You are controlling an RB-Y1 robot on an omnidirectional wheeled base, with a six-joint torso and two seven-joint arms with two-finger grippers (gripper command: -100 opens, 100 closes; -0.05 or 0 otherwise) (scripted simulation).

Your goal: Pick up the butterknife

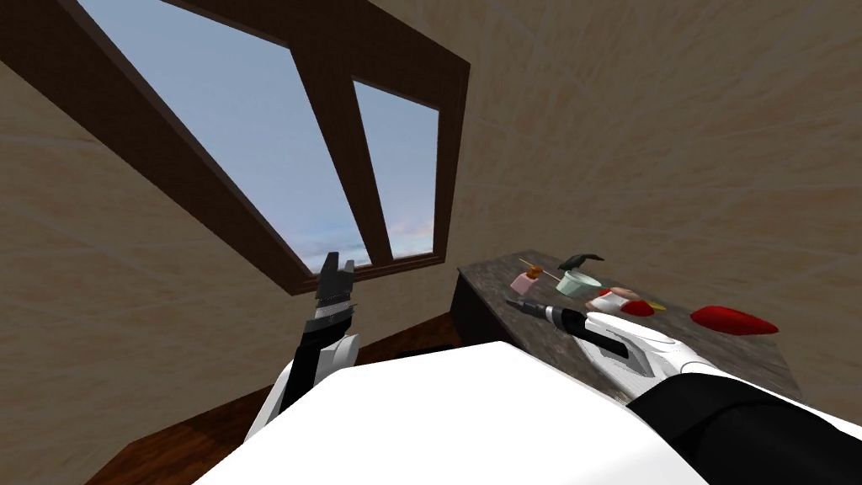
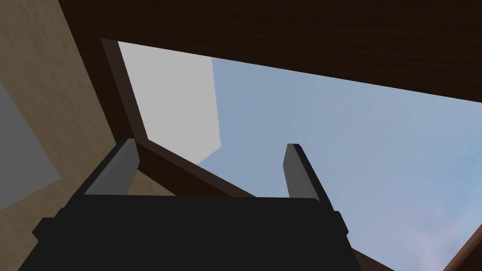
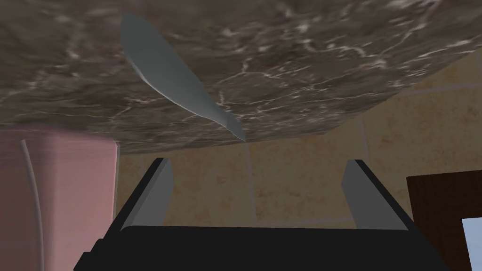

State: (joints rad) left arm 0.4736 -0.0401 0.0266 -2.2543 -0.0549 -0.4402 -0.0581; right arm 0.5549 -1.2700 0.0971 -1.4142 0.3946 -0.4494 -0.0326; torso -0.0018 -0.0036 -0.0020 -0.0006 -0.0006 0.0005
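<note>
At the edge of the surface (image 3: 329, 56) the butterknife (image 3: 179, 89) lies flat, tip aimed at that edge. Just off it the right claw (image 3: 258, 164) gapes empty. The left claw (image 2: 209, 143), well away, gapes too.

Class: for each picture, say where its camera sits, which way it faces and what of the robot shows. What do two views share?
Head view: on the head, looking down and forward at the marbled counter; left gripper raised, right gripper over the counter.
Left wrist view: on the left hand, facing along its open fingers, away from the counter.
Right wrist view: on the right hand, facing the counter's edge and grey butterknife; open fingers show.
Shared: head and right wrist views both show the counter and pink object.
</note>
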